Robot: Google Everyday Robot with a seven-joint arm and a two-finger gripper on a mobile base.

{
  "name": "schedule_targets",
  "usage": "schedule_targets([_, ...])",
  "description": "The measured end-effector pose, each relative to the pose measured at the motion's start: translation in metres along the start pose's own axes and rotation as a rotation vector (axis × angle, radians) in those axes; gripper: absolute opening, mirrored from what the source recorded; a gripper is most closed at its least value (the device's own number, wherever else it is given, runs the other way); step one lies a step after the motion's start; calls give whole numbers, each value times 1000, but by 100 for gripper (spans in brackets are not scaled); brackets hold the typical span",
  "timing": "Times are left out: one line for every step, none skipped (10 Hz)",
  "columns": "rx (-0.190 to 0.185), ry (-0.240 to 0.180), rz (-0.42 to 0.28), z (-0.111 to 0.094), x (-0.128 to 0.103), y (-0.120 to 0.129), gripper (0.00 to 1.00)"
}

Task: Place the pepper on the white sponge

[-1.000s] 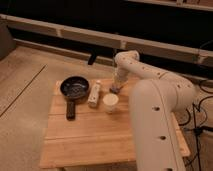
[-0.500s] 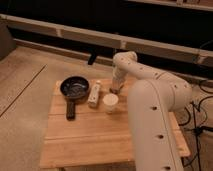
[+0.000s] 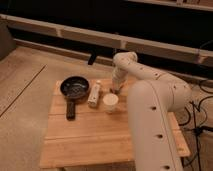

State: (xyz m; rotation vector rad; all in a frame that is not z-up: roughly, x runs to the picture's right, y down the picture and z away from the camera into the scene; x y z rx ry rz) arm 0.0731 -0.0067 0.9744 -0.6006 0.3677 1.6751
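Well, the pepper itself cannot be picked out anywhere on the worktop [image 3: 90, 140]; whether it sits hidden at the gripper is impossible to tell. The white sponge [image 3: 94, 94] lies flat near the middle of the wooden worktop, long side running roughly from twelve to six o'clock, its yellowish end at the six o'clock tip. Nothing rests on top of it.

Just at three o'clock from the sponge, slightly toward five, stands the white cup [image 3: 110, 102], upright, close beside the sponge though not clearly touching. At nine o'clock from the sponge sits the black pan [image 3: 75, 88], its handle pointing toward six o'clock, the pan's rim just beside the sponge.

Now the gripper [image 3: 115, 90]: it hangs low over the worktop at about twelve o'clock from the cup and two o'clock from the sponge, close to both. Its fingers are apart. The white arm [image 3: 150, 110] bends down to it from the big white body filling the frame at four o'clock.
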Motion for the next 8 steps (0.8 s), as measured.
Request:
schedule_targets([0, 1, 2, 0, 0, -1, 80])
schedule_targets([-1, 2, 4, 0, 0, -1, 80])
schedule_targets([-1, 3, 5, 0, 0, -1, 80])
schedule_targets([-3, 2, 7, 0, 0, -2, 80])
schedule_targets([-13, -9, 7, -5, -2, 2, 80])
schedule_targets([-21, -20, 4, -10, -5, 5, 80])
schedule_targets([-41, -39, -11, -21, -8, 13, 80])
schedule_targets([-61, -52, -32, -32, -9, 22, 80])
